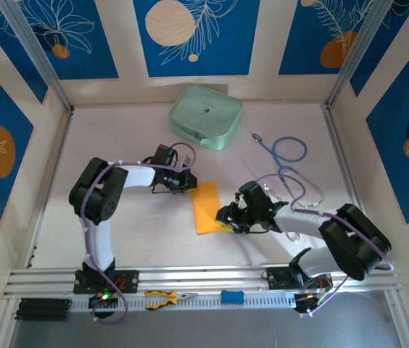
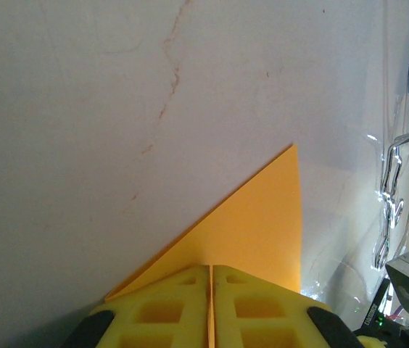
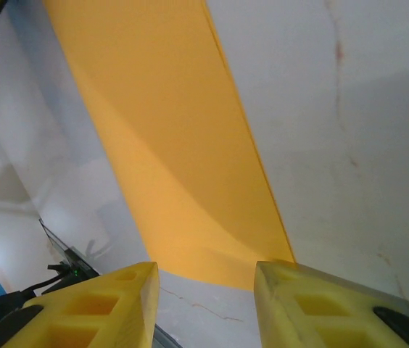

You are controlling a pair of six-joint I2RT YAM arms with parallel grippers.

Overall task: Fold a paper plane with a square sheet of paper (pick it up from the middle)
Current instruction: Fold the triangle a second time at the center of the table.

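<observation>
Orange-yellow thin paper sheet (image 1: 208, 208) sits anchored, far end pinched in the closed left gripper (image 1: 188, 182), presumably so the half-open, empty right gripper (image 3: 204, 304) straddling its near edge can fold it.

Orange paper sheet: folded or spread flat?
Folded, apparently in half. From above, the orange paper sheet reads as a narrow rectangle, not a square; the right wrist view suggests two layers along its long edge.
</observation>
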